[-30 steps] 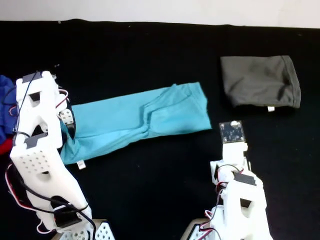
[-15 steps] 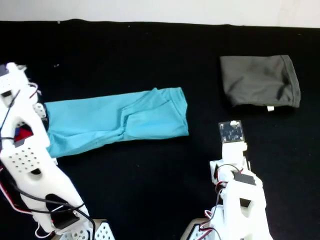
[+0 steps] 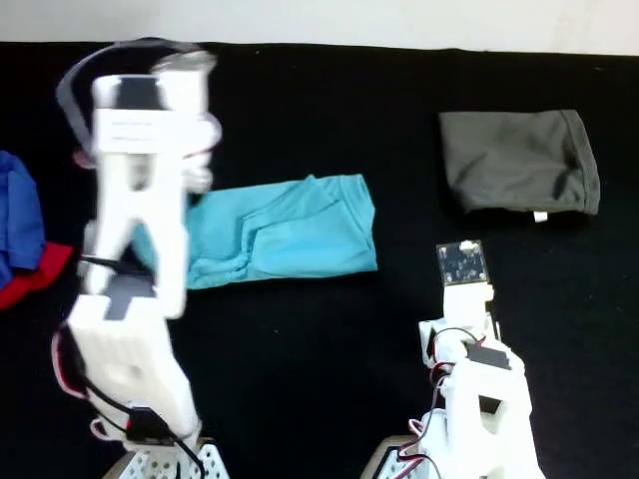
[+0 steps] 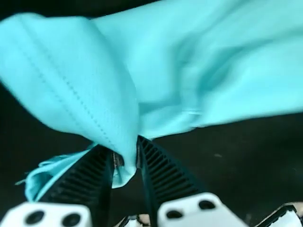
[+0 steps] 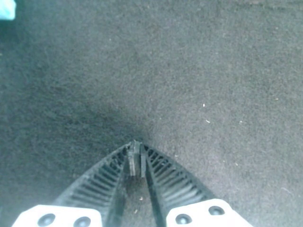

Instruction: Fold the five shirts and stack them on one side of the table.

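High view: black table (image 3: 300,379). The teal shirt (image 3: 290,230) lies left of centre as a long strip, wrinkled in the middle, with its right end flat on the table. Its left end runs under the left arm (image 3: 135,200), which stands tall and blurred over that end. The grey shirt (image 3: 519,160) is folded and flat on the far right part of the table, well apart from the teal shirt. The blue shirt (image 3: 18,215) is bunched at the left edge, and the red shirt (image 3: 28,277) sits just beside it on the near side; I cannot tell whether they touch. The right arm (image 3: 477,384) is at the near edge, right of centre, tucked low. Its tip points toward the gap between the teal and grey shirts and is not touching any cloth.

Left wrist view: the left pincer (image 4: 125,156) is pinching a fold of the teal shirt (image 4: 199,71). The ribbed black fingers (image 4: 163,172) are pressed on the cloth from both sides. A stitched hem runs away from the grip, and the cloth is lifted and draped beyond it. A small teal scrap hangs beside the other finger. The dark table (image 4: 236,146) is below.

Right wrist view: the right pincer (image 5: 136,158) is pressed together with its tips meeting, resting on the table (image 5: 199,71). A sliver of the teal shirt (image 5: 5,8) sits at one corner, well apart from the tips.
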{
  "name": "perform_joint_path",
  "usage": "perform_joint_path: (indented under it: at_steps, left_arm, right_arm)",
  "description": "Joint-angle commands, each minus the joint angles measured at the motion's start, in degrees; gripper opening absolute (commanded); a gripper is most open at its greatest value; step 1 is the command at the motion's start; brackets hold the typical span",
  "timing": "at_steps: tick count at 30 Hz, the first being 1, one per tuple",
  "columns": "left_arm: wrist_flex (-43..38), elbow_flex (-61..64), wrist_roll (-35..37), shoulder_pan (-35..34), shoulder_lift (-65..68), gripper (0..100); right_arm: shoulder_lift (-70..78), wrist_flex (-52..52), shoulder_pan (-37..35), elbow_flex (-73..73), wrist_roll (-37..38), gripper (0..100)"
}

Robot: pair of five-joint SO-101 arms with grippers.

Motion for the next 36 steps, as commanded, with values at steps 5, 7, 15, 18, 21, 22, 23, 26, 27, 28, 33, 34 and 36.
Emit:
perform_joint_path:
  at_steps: [5,7,15,18,21,22,23,26,27,28,33,34,36]
  left_arm:
    - [-13.6,-0.1,1.2,18.7,-0.7,1]
    - [-19.0,-0.1,1.1,20.5,2.6,1]
    - [-29.1,-0.1,1.0,23.7,12.4,1]
    - [-32.4,-0.1,1.1,22.8,13.5,6]
    - [-32.9,-0.3,1.2,22.1,13.4,17]
    - [-32.6,-1.4,1.2,22.0,13.3,20]
    - [-31.3,-2.4,1.2,21.6,13.0,21]
    - [-25.5,-6.9,1.2,18.7,11.6,20]
    - [-23.1,-8.4,1.1,17.4,11.0,18]
    - [-20.6,-9.7,1.1,15.8,10.6,15]
    - [-12.3,-8.8,0.9,10.3,12.0,2]
    - [-12.0,-7.4,0.9,10.3,13.2,1]
    - [-12.0,-5.4,1.1,11.0,15.9,1]
  right_arm:
    - [-0.2,-1.4,0.3,0.6,-0.3,0.9]
    - [-0.2,-1.5,0.5,0.5,-1.8,0.9]
    - [-0.2,-1.5,1.1,0.4,-2.5,0.9]
    - [-0.2,-1.5,1.1,0.4,-2.5,0.9]
    - [-0.2,-1.5,1.1,0.4,-2.5,0.9]
    - [-0.2,-1.5,1.1,0.4,-2.5,0.9]
    - [-0.2,-1.5,1.1,0.4,-2.5,0.9]
    - [-0.2,-1.5,1.1,0.4,-2.5,0.9]
    - [-0.2,-1.5,1.1,0.4,-2.5,0.9]
    - [-0.2,-1.5,1.1,0.4,-2.5,0.9]
    - [-0.2,-1.5,1.1,0.4,-2.5,0.9]
    - [-0.2,-1.5,1.1,0.4,-2.5,0.9]
    - [-0.2,-1.5,1.1,0.4,-2.5,0.9]
